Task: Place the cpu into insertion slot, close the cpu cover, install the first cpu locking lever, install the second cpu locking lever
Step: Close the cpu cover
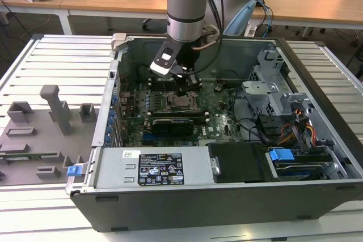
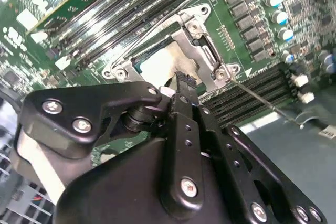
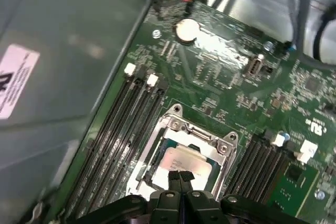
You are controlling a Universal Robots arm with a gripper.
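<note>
The gripper [image 3: 181,178] is nearest the lens in both wrist views. Its two black fingers are pressed together, tip against tip. The closed tips rest at one edge of the cpu [image 3: 185,160]; whether they touch it cannot be told.

The cpu lies flat in the insertion slot [image 1: 180,103], dull silver face up. The cpu cover [image 3: 202,136], a grey metal frame, lies down around the cpu, which shows through its window. In the second wrist view a thin lever rod [image 2: 262,102] runs from one corner of the frame out across the neighbouring memory slots [image 2: 252,90].

The slot is part of the green motherboard [image 1: 227,120], mounted in the open computer case [image 1: 187,205]. The case also holds a black expansion card [image 1: 176,124] and a labelled grey box [image 1: 113,168].
</note>
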